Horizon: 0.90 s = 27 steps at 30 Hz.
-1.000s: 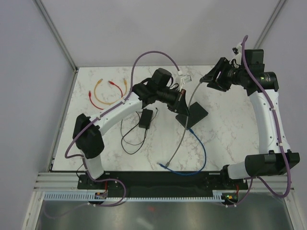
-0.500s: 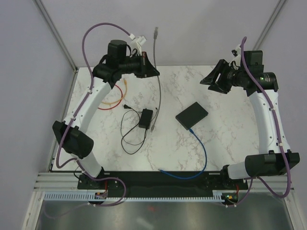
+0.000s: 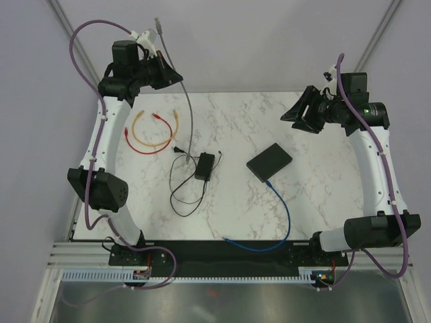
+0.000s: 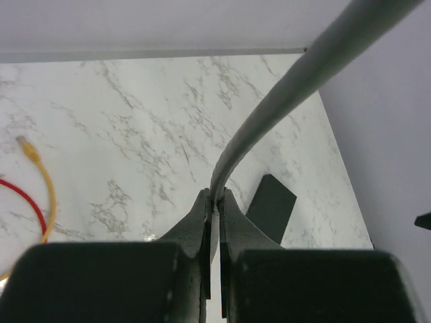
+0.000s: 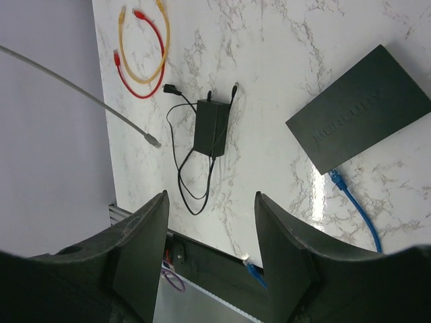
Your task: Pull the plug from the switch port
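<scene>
The switch (image 3: pixel 269 161) (image 5: pixel 360 108) (image 4: pixel 271 205) lies flat right of the table's middle. A blue cable (image 3: pixel 283 208) (image 5: pixel 353 202) is plugged into its near edge. My left gripper (image 3: pixel 179 79) (image 4: pixel 215 196) is raised high over the far-left corner, shut on a grey cable (image 3: pixel 189 114) (image 4: pixel 283 101) that is free of the switch. The plug (image 3: pixel 159 23) at one end sticks up past the fingers. The cable's other end (image 3: pixel 180 151) (image 5: pixel 155 142) dangles above the table. My right gripper (image 3: pixel 291 116) (image 5: pixel 210 196) hovers open and empty above the far right, apart from the switch.
A small black power brick (image 3: pixel 205 165) (image 5: pixel 211 128) with a thin looped cord lies left of the middle. Red and yellow patch cables (image 3: pixel 151 134) (image 5: pixel 145 54) curl at the far left. The blue cable's loose end (image 3: pixel 229 238) rests at the near edge.
My left arm has swung up and left, away from the switch, carrying the grey cable; its loose end has slid from the near edge to beside the power brick. The right arm has barely moved.
</scene>
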Each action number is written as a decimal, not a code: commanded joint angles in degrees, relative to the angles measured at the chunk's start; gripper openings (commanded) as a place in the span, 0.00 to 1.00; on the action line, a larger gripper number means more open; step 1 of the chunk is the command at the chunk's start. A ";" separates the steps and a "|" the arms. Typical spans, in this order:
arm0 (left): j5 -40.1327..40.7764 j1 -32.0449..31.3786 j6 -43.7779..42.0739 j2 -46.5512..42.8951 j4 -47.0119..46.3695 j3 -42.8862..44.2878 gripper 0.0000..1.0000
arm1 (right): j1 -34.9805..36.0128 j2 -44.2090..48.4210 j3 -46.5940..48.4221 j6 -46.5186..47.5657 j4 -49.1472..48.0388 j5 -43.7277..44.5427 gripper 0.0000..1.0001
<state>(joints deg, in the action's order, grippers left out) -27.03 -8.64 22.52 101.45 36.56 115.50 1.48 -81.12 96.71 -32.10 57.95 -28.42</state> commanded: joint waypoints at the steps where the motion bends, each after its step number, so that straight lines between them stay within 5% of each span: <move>1: 3.73 2.84 -3.36 3.40 4.56 9.97 0.02 | -0.16 1.40 -0.20 1.07 0.14 -0.67 0.61; 14: 32.11 4.87 -27.17 3.57 10.82 6.14 0.02 | -0.16 0.70 -0.46 1.25 0.14 -1.28 0.62; 20: 18.11 6.18 -33.16 9.20 11.17 3.94 0.02 | -0.24 0.44 -1.26 1.16 0.14 -1.81 0.62; 27: 11.31 6.53 -35.62 15.70 12.58 3.15 0.02 | -0.16 0.79 -1.43 1.25 0.14 -1.63 0.62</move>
<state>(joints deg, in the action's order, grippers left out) -9.85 -2.46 -9.15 116.11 48.12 118.65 1.48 -81.17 95.37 -31.48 57.98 -29.21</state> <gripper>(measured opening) 0.048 0.616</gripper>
